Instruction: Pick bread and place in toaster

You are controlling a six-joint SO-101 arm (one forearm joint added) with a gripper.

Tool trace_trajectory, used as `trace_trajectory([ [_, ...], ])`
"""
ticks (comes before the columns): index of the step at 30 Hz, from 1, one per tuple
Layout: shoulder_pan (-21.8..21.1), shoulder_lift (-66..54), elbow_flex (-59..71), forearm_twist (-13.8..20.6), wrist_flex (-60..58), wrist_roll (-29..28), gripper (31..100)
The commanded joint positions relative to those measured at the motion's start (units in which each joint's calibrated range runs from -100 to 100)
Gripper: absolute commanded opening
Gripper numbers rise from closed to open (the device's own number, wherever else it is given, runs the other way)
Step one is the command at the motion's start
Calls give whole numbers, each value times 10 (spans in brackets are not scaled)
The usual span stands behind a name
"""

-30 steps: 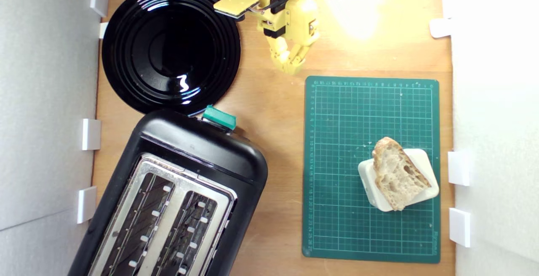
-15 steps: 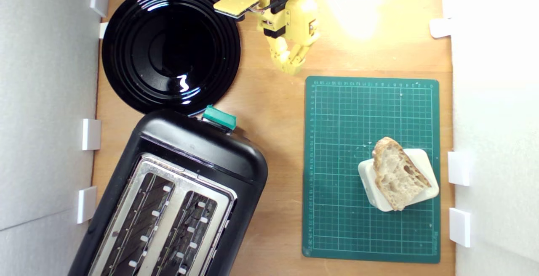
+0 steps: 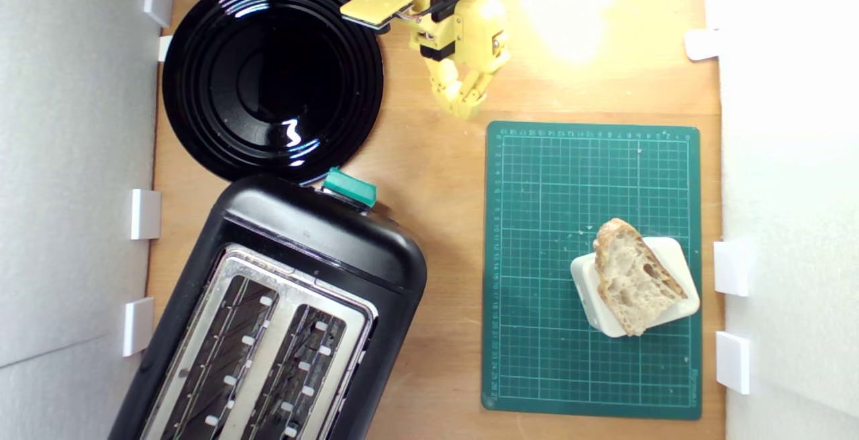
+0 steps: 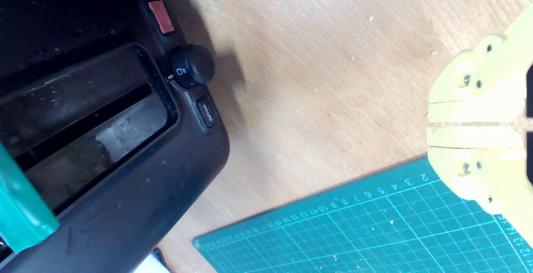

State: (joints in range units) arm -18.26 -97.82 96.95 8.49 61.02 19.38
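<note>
In the exterior view, from its left: the black plate (image 3: 272, 76) sits at the far end of the wooden bench (image 3: 436, 178), its near rim just behind the toaster (image 3: 282, 319); the toaster lies at an angle at the near left, silver top plate and both slots facing up and empty, with its teal lever knob (image 3: 349, 187) on the end toward the plate; the yellow gripper (image 3: 463, 106) hangs above bare bench between the plate and the green cutting mat (image 3: 590, 269), close to the mat's far corner; in the wrist view its jaws stand pressed together with only a thin seam between them, holding nothing; the bread (image 3: 633, 276) rests crumb-up on an off-white block (image 3: 671, 259), probably overhanging it slightly, on the mat's right side, well apart from the gripper
</note>
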Motion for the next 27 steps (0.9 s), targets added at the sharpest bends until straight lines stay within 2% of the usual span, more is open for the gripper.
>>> trace_trajectory([
  [1, -2, -7, -3, 1, 7, 0, 309],
  [27, -1, -7, -2, 1, 7, 0, 309],
])
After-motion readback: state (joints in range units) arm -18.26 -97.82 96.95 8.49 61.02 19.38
